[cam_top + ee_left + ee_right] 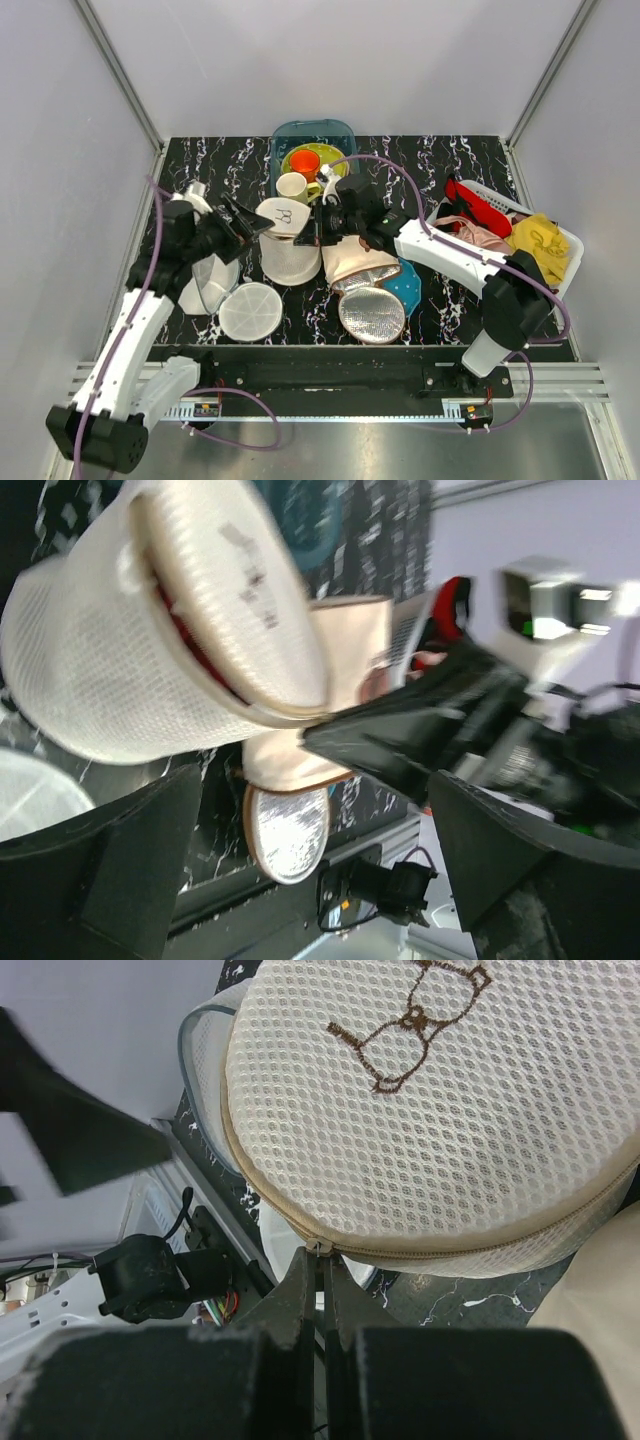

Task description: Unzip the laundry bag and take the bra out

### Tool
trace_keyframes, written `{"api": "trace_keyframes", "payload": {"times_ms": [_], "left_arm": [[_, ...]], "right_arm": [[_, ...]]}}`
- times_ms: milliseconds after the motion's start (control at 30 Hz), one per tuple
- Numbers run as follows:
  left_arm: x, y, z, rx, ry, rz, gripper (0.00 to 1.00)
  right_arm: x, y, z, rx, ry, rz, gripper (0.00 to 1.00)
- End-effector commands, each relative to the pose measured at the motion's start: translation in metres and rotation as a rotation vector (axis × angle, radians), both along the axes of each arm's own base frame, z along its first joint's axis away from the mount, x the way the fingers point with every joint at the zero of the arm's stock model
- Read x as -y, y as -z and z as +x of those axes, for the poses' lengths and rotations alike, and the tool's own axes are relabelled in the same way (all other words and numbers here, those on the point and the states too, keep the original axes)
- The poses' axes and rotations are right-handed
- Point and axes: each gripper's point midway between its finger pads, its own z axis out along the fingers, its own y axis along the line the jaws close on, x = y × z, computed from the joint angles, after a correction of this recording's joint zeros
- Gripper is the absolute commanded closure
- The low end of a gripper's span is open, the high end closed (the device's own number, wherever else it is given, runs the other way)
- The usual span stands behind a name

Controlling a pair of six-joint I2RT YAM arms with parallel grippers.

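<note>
The white mesh laundry bag (290, 255) stands mid-table, its flat face with the bra drawing tilted up. In the right wrist view the laundry bag (450, 1110) fills the top. My right gripper (325, 1260) is shut on its zipper pull (318, 1248); in the top view the right gripper (318, 228) is at the bag's right edge. My left gripper (248, 222) is open at the bag's left edge. In the blurred left wrist view the left gripper (315, 810) is open below the bag (100, 670), and the dark red bra (190, 630) shows through a gap under the face.
A cream cylindrical bag (355, 262) lies open beside the laundry bag, its silver-lined lid (372, 315) flat in front. A plain white round mesh bag (250, 310) lies front left. A teal tub (340, 128) with dishes is behind. A white basket (572, 262) with garments stands at the right.
</note>
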Motion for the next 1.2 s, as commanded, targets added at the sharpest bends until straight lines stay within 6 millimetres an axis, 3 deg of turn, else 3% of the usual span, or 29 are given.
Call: {"api": "trace_keyframes", "payload": {"times_ms": [0, 333, 433, 467, 500, 533, 667, 700, 800, 900, 933, 1033, 1067, 1133, 1167], "left_arm": [[0.013, 0.024, 0.01, -0.07, 0.007, -0.062, 0.02], [0.028, 0.035, 0.039, -0.067, 0.049, -0.095, 0.02], [0.033, 0.04, 0.048, -0.081, 0.074, -0.085, 0.38], [0.034, 0.037, 0.051, -0.079, 0.08, -0.081, 0.58], [0.033, 0.034, 0.053, -0.064, 0.085, -0.067, 0.93], [0.03, 0.03, 0.055, -0.056, 0.082, -0.054, 1.0], [0.002, 0.011, 0.06, -0.011, 0.028, -0.001, 1.0], [-0.017, -0.001, 0.063, 0.033, -0.013, 0.019, 1.0], [-0.035, -0.007, 0.066, 0.059, -0.045, 0.036, 1.0], [-0.027, 0.003, 0.072, 0.028, 0.007, 0.01, 1.0], [-0.025, 0.019, 0.078, -0.022, 0.017, -0.004, 1.0], [-0.02, 0.039, 0.084, -0.086, 0.052, -0.016, 0.96], [-0.016, 0.035, 0.083, -0.077, 0.086, -0.015, 0.7], [-0.01, 0.033, 0.073, -0.096, 0.123, 0.016, 0.44], [-0.016, 0.019, 0.074, -0.044, 0.096, 0.082, 0.2]], "right_arm": [[-0.01, -0.026, 0.007, 0.05, -0.004, 0.058, 1.0], [-0.012, -0.019, 0.01, 0.034, -0.007, 0.034, 1.0], [-0.009, -0.018, 0.01, 0.043, 0.005, 0.02, 1.0], [-0.007, -0.02, 0.01, 0.053, 0.01, 0.015, 1.0], [-0.002, -0.015, 0.01, 0.052, 0.019, 0.0, 1.0], [0.002, -0.01, 0.011, 0.059, 0.031, -0.025, 1.0], [0.03, 0.006, 0.008, 0.052, 0.061, -0.066, 1.0], [0.041, 0.023, 0.003, 0.025, 0.069, -0.095, 1.0], [0.058, 0.027, 0.0, 0.019, 0.097, -0.104, 1.0], [0.048, 0.018, -0.005, 0.004, 0.058, -0.06, 1.0], [0.043, 0.012, -0.005, 0.007, 0.048, -0.04, 1.0], [0.021, 0.003, -0.012, 0.024, 0.001, -0.024, 1.0], [0.013, 0.004, -0.014, 0.019, -0.015, -0.022, 1.0], [0.003, -0.005, -0.013, 0.014, -0.022, 0.004, 1.0], [0.0, -0.009, -0.012, 0.014, -0.021, 0.018, 1.0]]}}
